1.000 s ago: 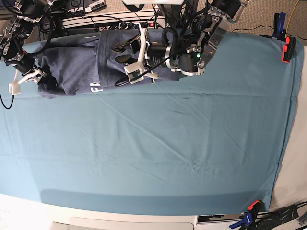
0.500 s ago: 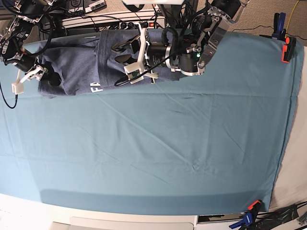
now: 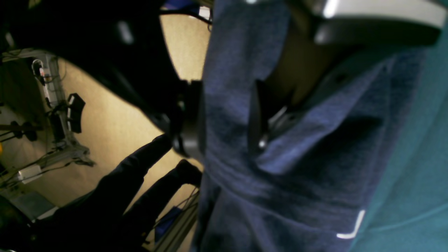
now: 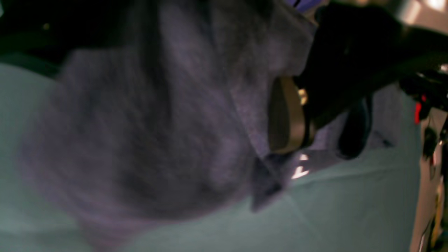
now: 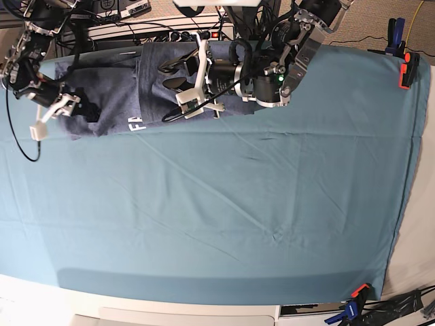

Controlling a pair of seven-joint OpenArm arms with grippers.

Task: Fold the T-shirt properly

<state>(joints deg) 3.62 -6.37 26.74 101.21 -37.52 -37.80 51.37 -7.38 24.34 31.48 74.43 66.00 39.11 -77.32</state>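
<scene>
The dark blue-grey T-shirt [image 5: 112, 88] lies bunched at the table's far left, with a bit of white lettering [image 5: 136, 124] showing on its near edge. My right gripper [image 5: 71, 107] is open over the shirt's left end; in the right wrist view [image 4: 318, 136] its tan pad [image 4: 285, 115] shows against the blurred fabric [image 4: 157, 122]. My left gripper [image 5: 174, 75] hangs over the shirt's right part with its jaws apart. In the left wrist view [image 3: 224, 119] a band of shirt fabric [image 3: 315, 168] runs between the fingers.
The teal table cloth [image 5: 224, 204] covers the whole table. An orange and blue clamp [image 5: 406, 68] holds it at the far right, another clamp [image 5: 353, 299] at the near right. Cables and equipment [image 5: 136, 13] crowd the back edge behind the shirt.
My right gripper has moved right and slightly back, toward the middle. The left arm has not moved.
</scene>
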